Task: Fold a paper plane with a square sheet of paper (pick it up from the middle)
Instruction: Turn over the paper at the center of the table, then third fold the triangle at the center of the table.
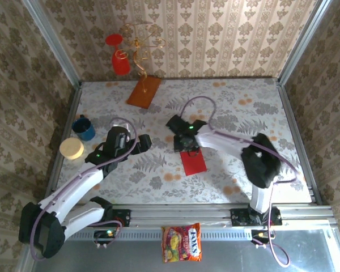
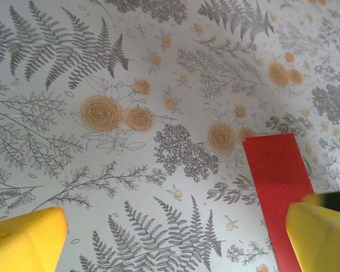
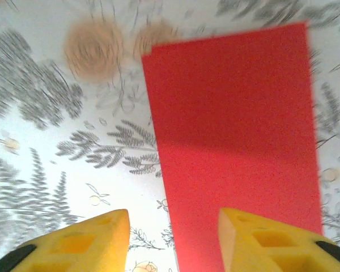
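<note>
The red sheet of paper [image 1: 193,162] lies flat on the floral tablecloth at mid-table and looks like an upright rectangle, taller than wide [image 3: 232,141]. The slim paper plane is out of view. My right gripper [image 1: 188,149] hovers at the paper's far edge, partly open [image 3: 173,241]. The paper's left edge runs between its yellow fingers [image 3: 82,243], with nothing held. My left gripper [image 1: 143,141] is to the left of the paper, open [image 2: 173,243] over bare cloth. The paper [image 2: 277,187] reaches down beside its right finger [image 2: 320,235].
At the back stand an orange-brown board [image 1: 144,90], a red goblet [image 1: 120,59] and a gold wire stand [image 1: 139,45]. A blue cup [image 1: 84,128] and a yellow-lidded tub [image 1: 72,149] sit at the left edge. A candy bag [image 1: 182,242] lies on the front rail.
</note>
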